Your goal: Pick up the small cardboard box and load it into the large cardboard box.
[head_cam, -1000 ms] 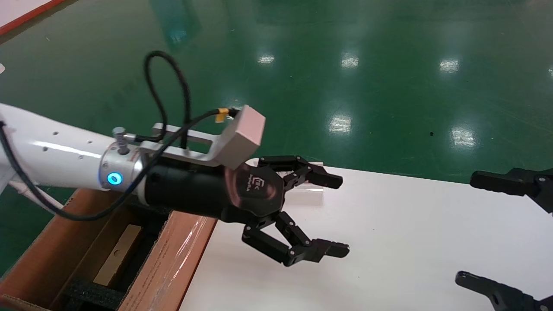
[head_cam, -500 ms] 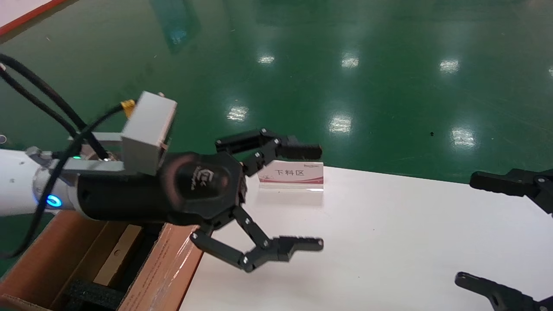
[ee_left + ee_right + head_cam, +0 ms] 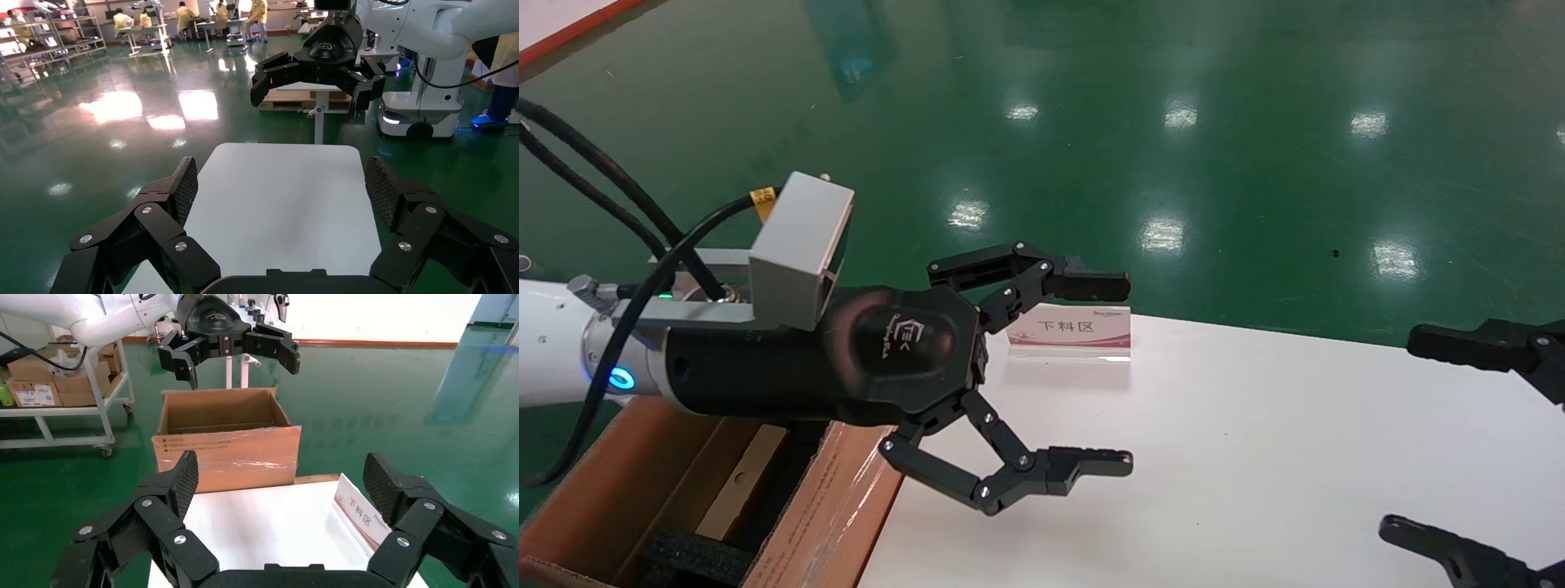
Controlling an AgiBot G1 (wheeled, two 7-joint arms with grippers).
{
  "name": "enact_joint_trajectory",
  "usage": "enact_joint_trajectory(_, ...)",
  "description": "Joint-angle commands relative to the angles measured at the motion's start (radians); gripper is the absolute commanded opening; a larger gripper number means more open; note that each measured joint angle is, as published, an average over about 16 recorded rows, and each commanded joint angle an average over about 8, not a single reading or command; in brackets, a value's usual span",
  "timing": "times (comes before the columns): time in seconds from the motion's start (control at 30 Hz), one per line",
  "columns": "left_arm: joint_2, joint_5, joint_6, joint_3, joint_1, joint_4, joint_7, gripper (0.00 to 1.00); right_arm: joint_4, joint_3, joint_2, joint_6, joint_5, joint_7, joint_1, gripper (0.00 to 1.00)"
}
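The large cardboard box (image 3: 834,498) stands open at the table's left end, its taped flap against the table edge; it also shows in the right wrist view (image 3: 226,447). A lighter brown oblong carton (image 3: 740,482), apparently the small cardboard box, lies inside it between black foam blocks (image 3: 695,559). My left gripper (image 3: 1129,374) is open and empty, hovering above the table's left part, just right of the box; it also shows in the left wrist view (image 3: 281,184). My right gripper (image 3: 1400,433) is open and empty at the table's right side; it also shows in the right wrist view (image 3: 278,478).
A white sign card with red print (image 3: 1071,331) stands at the far edge of the white table (image 3: 1254,457), behind the left gripper. Green floor lies beyond. A trolley with cartons (image 3: 55,386) stands far off past the box.
My left arm has pulled back to the left and lifted a little, uncovering the sign card. It has stayed open and has barely moved in the last half second. The right gripper is still.
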Motion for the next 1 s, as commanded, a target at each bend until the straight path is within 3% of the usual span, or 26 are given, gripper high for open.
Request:
enact_joint_trajectory(0.03,0.000,0.000,0.000,0.003,-0.001,0.000,0.000,1.00,0.000,0.001,0.000,0.000,0.000,0.000,0.000,1.00)
enact_joint_trajectory(1.0,0.000,0.002,-0.004,0.039,-0.020,0.002,-0.002,1.00,0.000,0.001,0.000,0.000,0.000,0.000,0.000,1.00)
